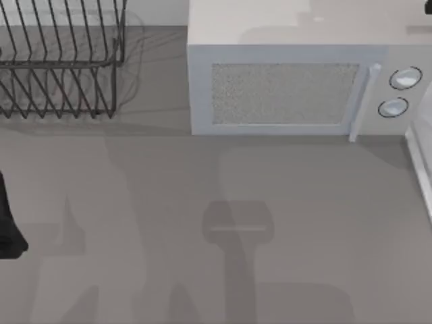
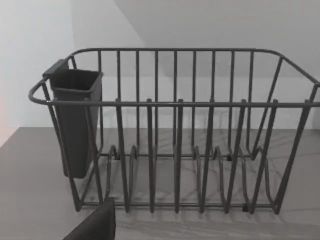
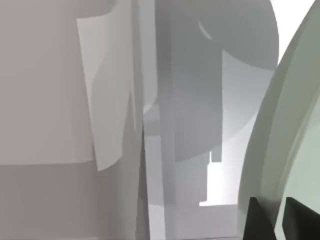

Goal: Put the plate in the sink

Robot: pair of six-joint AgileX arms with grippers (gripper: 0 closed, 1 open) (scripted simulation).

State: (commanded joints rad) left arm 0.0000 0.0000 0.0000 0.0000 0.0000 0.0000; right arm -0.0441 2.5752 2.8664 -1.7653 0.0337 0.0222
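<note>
The plate [image 3: 295,125] is pale mint-green, and its curved rim runs along one side of the right wrist view. My right gripper [image 3: 280,216] is shut on the plate's edge, one dark fingertip [image 3: 260,220] on each side of the rim. Behind it are pale grey and white walls. A white rim [image 1: 422,162] stands at the table's right edge; I cannot tell whether it is the sink. My left arm [image 1: 8,229] is parked at the table's left edge, and a dark part of its gripper [image 2: 95,225] faces the rack.
A dark wire dish rack [image 1: 61,61] with a dark cutlery cup [image 2: 75,120] stands at the back left. A white microwave [image 1: 297,81], door shut, fills the back centre and right. Grey tabletop [image 1: 223,223] lies in front of both.
</note>
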